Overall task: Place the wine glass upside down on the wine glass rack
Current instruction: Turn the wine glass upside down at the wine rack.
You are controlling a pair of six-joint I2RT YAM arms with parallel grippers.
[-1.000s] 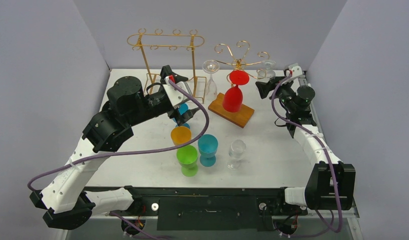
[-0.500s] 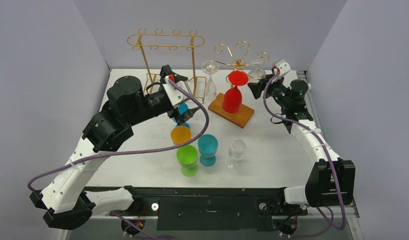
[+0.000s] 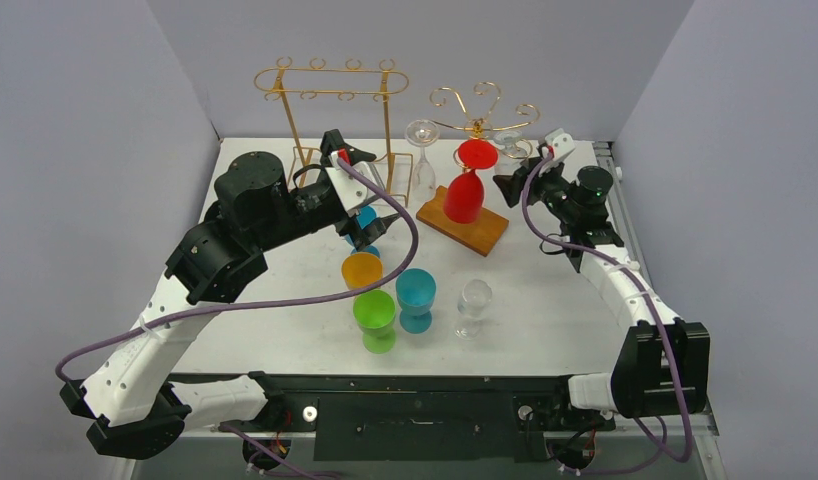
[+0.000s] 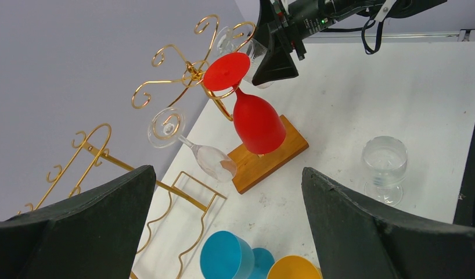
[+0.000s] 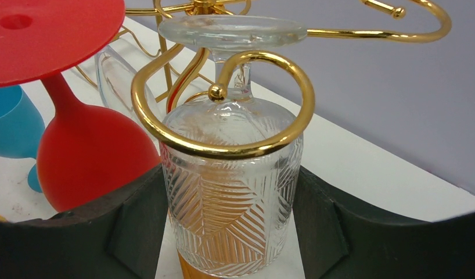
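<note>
Now, your right pincer (image 5: 229, 224) was clamped on the clear ribbed wine glass (image 5: 232, 174), with one black finger (image 5: 136, 224) pressed to each side of the upside-down bowl. Just above the fingers, a gold curl of the wine glass rack (image 5: 223, 152) ringed the glass where the bowl narrows to the stem. The foot showed higher up, above that curl; whether it rested on the wire could not be told. Beside the pincer, on its left in the wrist view, a red glass (image 5: 90, 157) hung upside down from the same rack. Your left pincer (image 4: 226, 174) stood wide open with nothing between its fingers, a blue cup (image 4: 226, 256) beneath it.
</note>
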